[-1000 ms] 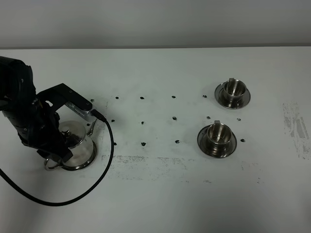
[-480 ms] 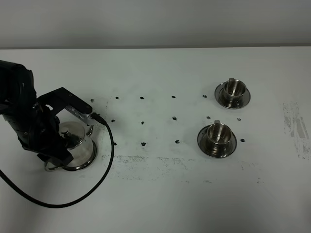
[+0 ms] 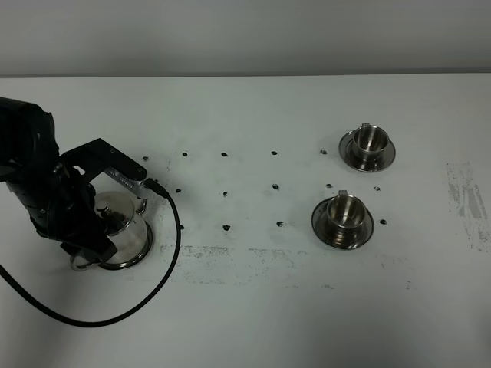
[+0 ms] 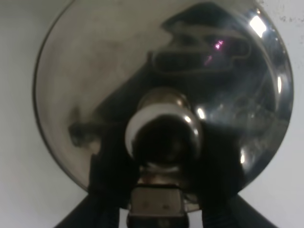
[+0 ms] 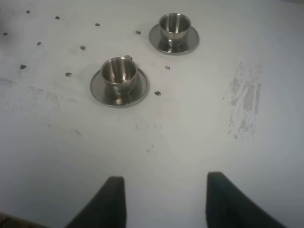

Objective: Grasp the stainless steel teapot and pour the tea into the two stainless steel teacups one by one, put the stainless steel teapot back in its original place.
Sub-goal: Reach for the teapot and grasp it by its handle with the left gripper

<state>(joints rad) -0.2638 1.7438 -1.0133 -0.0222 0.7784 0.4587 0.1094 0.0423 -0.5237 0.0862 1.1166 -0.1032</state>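
From my station I have the stainless steel teapot (image 3: 126, 230) standing upright on the bench (image 3: 253, 307), close to its left edge and somewhat toward the front. The left arm is bent over it from the left-edge side. In the left wrist view the domed lid (image 4: 118, 71) fills almost the whole picture, with the knob (image 4: 164, 135) in the middle. The left gripper (image 4: 164, 190) stands part-way open, one finger (image 4: 107, 190) on each side of the handle mount (image 4: 156, 206). A sliver of white bench shows between one finger and the mount, so I read no clamp on the pot; whether the other finger touches the steel I cannot tell, as that side is too dark. From above, the thin spout (image 3: 143, 205) points toward the back of the bench and the loop handle (image 3: 77, 263) pokes out under the arm on the front side. The arm's black cable (image 3: 165, 264) sweeps across the bench in front of the pot. The two stainless steel teacups sit well apart from the pot on the right half of the bench, each on its own round saucer: the far cup (image 3: 369, 140) toward the back, the near cup (image 3: 343, 211) closer to the front and a little further left. Small black marks (image 3: 225, 194) dot the bench between pot and cups. The right gripper (image 5: 166, 199) hangs wide open over bare bench on the front side of the cups, holding nothing.
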